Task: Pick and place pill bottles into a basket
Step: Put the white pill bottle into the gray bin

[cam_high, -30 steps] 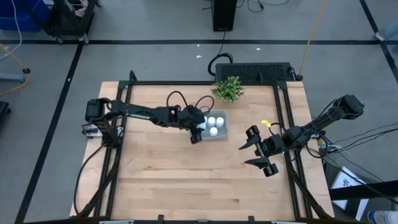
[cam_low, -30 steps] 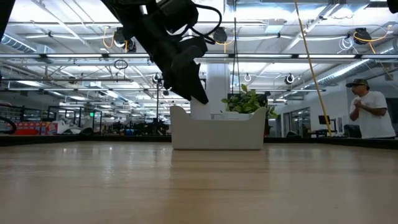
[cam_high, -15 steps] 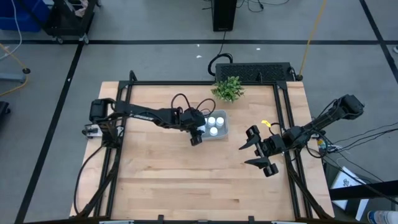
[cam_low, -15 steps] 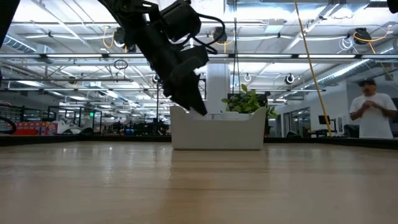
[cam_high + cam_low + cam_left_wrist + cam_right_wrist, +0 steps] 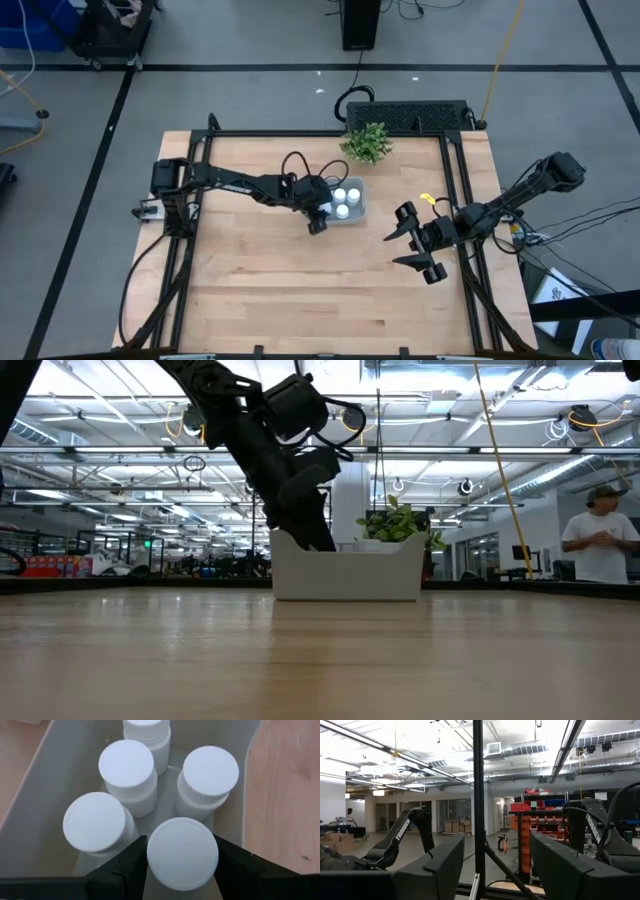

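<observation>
The pale basket [image 5: 360, 204] stands on the table just near the plant; it also shows in the low view [image 5: 345, 575]. In the left wrist view several white pill bottles stand upright on its floor [image 5: 126, 762] [image 5: 210, 770] [image 5: 94, 822]. My left gripper [image 5: 318, 216] reaches down into the basket's left end and is shut on one more pill bottle [image 5: 182, 852]. My right gripper [image 5: 396, 248] is open and empty, above the table near its right edge. My left gripper pinches the pill bottle between its two fingers [image 5: 131, 862], one on each opposite side of the round cap [image 5: 155, 855]. The fingers come from above, slanting down into the basket. The bottle is upright, cap up, among the other bottles; its base is hidden under the cap.
A small green plant [image 5: 367, 142] stands at the table's far edge behind the basket. Black frame rails [image 5: 455, 190] run along the table's sides. A person [image 5: 600, 545] stands in the room beyond the table.
My left gripper has gone down into the basket with the pill bottle, which stays upright in its fingers. The person in the room behind has shifted.
</observation>
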Controlling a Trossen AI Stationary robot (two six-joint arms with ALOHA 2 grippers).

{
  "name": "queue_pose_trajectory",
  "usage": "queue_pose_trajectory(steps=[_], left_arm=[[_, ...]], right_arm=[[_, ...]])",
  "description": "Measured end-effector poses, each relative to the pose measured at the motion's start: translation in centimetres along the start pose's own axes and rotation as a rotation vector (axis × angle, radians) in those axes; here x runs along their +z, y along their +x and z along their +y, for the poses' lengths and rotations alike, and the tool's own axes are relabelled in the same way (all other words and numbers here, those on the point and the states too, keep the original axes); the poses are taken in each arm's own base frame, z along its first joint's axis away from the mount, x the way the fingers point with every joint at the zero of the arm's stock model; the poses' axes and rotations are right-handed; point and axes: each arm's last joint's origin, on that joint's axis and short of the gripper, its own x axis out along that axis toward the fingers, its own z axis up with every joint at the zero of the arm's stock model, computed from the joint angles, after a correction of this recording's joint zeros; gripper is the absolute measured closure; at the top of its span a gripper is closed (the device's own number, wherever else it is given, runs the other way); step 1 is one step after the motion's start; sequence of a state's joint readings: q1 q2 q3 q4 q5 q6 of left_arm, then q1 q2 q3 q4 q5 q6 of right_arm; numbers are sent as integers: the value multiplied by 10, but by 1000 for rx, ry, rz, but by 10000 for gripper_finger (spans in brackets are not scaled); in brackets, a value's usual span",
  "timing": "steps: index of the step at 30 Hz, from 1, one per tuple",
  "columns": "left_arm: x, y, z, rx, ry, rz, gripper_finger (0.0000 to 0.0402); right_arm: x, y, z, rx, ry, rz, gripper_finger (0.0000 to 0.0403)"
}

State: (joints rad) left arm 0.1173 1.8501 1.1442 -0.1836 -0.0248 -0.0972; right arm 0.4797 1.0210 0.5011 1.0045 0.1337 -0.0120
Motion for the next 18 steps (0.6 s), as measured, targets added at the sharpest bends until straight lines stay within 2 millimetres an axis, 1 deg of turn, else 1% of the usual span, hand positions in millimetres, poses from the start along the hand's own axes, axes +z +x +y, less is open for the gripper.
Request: queue_pose_trajectory(steps=[3, 10, 18], left_arm=[[0, 0, 0, -1, 1, -1, 202], [0, 0, -1, -23, -3, 2, 165], [0, 0, -1, -19, 22, -1, 161]], right_arm=[[0, 0, 0, 0, 0, 1, 183], [0, 0, 0, 0, 0, 0, 184], [0, 0, 0, -1, -2, 0, 183]])
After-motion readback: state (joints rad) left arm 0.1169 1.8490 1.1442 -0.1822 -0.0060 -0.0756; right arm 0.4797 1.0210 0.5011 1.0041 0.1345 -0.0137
